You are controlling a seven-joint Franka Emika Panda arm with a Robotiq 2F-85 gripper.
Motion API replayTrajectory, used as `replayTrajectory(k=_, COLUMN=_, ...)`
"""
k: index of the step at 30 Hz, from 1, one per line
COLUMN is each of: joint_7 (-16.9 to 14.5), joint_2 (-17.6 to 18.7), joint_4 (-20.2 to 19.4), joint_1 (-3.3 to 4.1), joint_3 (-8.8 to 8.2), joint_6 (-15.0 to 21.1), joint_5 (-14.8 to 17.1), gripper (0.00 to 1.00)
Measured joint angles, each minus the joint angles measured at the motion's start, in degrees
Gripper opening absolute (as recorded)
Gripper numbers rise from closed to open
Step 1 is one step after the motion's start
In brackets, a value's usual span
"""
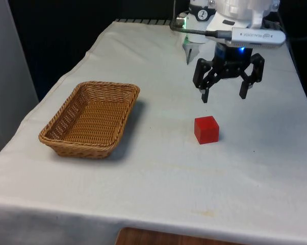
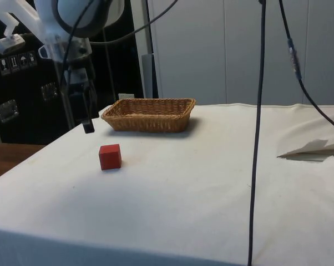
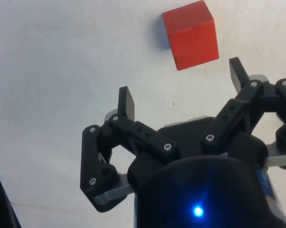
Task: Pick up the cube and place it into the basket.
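Front view: we see the gripper [image 1: 224, 95] hanging above the cloth w/ fingers spread, holding nothing; the red cube [image 1: 206, 129] sits on the table just nearer the camera, basket [image 1: 118, 90] well apart toward the front view's left.

White cloth [image 1: 158, 173] covers my worktop, creased and hanging over its edges; bare wood [image 1: 158, 237] shows below the cloth's hem in the front view. In the side view, black cables [image 2: 260, 138] hang down across the scene, and a rumpled fold of cloth [image 2: 317, 148] lies at that view's right.
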Motion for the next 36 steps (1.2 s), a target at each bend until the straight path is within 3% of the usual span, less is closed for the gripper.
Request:
replayTrajectory(k=14, joint_7=-0.97, joint_2=0.74, joint_4=-1.20, joint_1=-0.63, joint_3=-0.06, joint_6=2.29, joint_5=0.00, gripper=1.00)
replayTrajectory(k=36, joint_7=-1.03, joint_2=0.80, joint_4=-4.24, joint_1=-0.80, joint_3=-0.06, joint_6=5.90, joint_5=0.00, gripper=1.00)
